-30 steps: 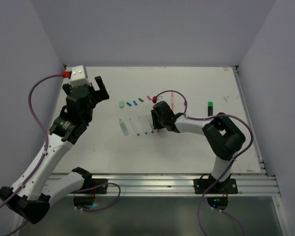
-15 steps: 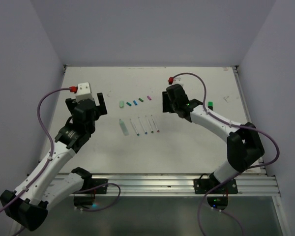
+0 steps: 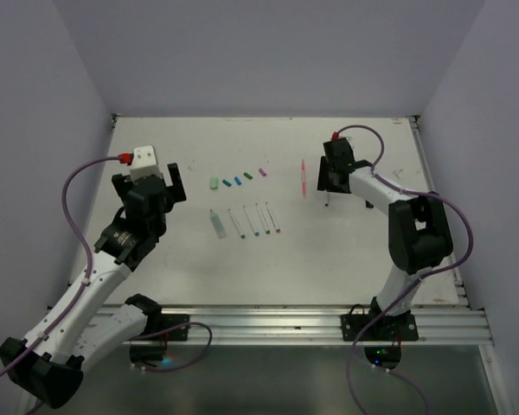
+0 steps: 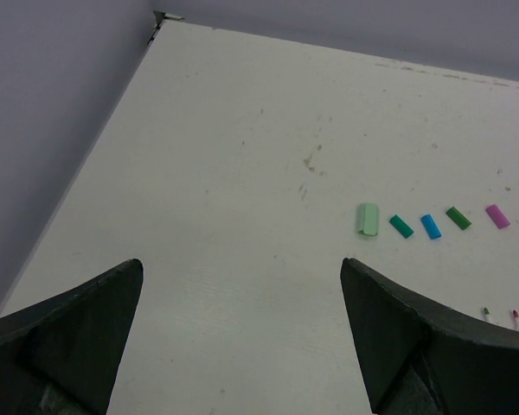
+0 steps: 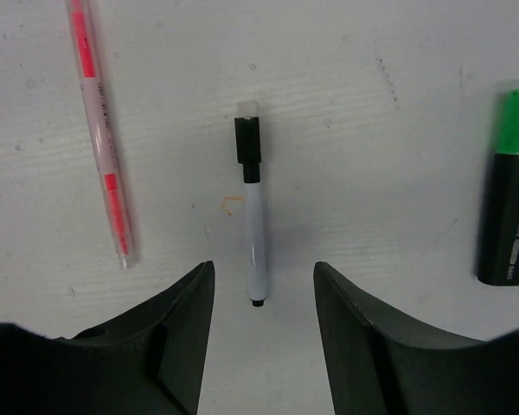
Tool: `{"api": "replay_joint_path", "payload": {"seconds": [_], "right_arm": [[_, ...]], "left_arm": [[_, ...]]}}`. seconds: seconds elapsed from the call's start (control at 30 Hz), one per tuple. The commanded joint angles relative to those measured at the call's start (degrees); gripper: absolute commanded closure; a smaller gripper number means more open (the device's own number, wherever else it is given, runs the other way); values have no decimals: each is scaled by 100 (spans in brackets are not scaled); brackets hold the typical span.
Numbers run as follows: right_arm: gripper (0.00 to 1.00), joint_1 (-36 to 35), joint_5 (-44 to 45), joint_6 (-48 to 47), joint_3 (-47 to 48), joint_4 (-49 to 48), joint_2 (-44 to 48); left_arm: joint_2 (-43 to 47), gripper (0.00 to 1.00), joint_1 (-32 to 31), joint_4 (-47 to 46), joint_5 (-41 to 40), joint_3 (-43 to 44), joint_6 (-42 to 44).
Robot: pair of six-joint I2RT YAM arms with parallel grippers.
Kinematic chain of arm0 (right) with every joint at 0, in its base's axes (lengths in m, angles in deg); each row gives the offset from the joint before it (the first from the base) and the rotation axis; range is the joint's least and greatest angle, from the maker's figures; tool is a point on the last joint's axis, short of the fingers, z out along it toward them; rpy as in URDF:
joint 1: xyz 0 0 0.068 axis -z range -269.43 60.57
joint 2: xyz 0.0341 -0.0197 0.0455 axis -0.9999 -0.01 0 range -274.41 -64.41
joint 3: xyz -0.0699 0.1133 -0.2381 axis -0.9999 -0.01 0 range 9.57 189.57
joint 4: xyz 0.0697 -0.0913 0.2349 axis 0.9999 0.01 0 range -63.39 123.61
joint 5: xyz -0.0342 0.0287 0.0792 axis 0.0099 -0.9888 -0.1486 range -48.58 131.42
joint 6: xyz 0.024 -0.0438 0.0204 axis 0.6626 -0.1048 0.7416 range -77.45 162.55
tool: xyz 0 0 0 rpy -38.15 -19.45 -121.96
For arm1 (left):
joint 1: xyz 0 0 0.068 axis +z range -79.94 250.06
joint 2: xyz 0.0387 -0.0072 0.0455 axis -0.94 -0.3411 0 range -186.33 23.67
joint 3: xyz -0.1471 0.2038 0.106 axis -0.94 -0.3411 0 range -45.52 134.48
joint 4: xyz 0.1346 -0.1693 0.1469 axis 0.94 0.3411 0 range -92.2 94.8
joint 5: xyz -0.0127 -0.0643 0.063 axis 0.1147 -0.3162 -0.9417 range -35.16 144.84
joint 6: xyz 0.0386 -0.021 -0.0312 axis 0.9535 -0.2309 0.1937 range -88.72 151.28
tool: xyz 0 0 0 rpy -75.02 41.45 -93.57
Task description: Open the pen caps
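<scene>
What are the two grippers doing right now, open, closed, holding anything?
Left gripper: open, holding nothing.
Right gripper: open, empty, fingers either side of the black-capped white pen.

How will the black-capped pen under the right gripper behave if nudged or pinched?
The black-capped pen is a thin round barrel lying flat, so it will likely roll sideways. It looks rigid and light. Its smooth plastic may slip in the open right gripper.
</scene>
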Motion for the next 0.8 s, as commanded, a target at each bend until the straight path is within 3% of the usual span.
{"api": "replay_joint_path", "payload": {"seconds": [0.0, 0.27, 0.37, 0.5, 0.77], "right_arm": [[47, 108, -368, -34, 290, 72, -355], [57, 170, -465, 27, 387, -34, -953], [71, 179, -439, 19, 291, -95, -988], [100, 188, -377, -17, 142, -122, -858], [100, -102, -702, -157, -771, -622, 583]], "left_arm": [[21, 0, 47, -190, -239, -46, 122], [-93, 0, 47, -208, -152, -54, 131], [-137, 0, 55, -216, -55, -46, 131], [-198, 0, 56, -243, 129, -37, 61], [-576, 0, 47, -41, 2173, 622, -826]]}}
